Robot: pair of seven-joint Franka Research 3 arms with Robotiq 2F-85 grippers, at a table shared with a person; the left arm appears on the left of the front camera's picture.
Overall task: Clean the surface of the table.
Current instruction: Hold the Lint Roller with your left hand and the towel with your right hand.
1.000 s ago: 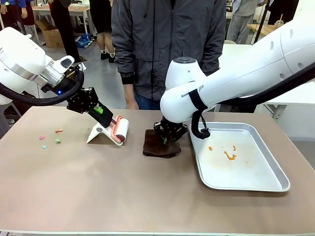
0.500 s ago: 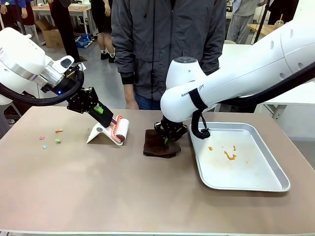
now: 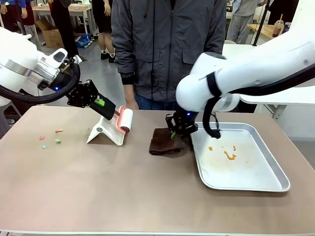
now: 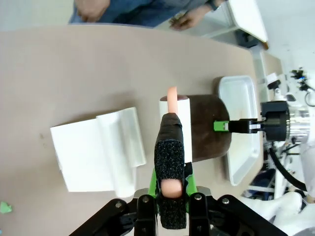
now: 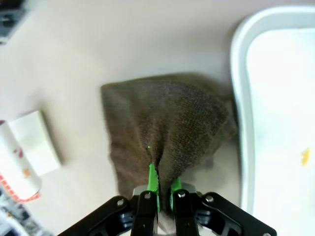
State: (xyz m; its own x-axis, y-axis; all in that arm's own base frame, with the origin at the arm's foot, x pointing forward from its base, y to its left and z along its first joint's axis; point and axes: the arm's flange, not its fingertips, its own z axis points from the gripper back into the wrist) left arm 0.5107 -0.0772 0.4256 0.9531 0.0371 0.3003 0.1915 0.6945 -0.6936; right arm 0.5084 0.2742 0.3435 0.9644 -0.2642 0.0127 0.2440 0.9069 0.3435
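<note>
Table [image 3: 123, 196], smooth, tan-brown and rectangular, filled the lower half of the front view, its long axis running left to right across the frame. At centre the right gripper [image 3: 175, 133] pinched a bunched dark brown cloth [image 3: 162, 145] beside the shiny metal tray [image 3: 246, 188]. Upper left, the left gripper [image 3: 109, 110] was clamped on a white lint roller [image 3: 124, 120] by its white folded stand [image 3: 101, 133]. Tools looked just taken up; next, the roller likely needed carrying flat to the small coloured scraps [image 3: 50, 139] at the table's left.

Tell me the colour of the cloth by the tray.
The cloth is dark brown; the right wrist view shows it best.
</note>
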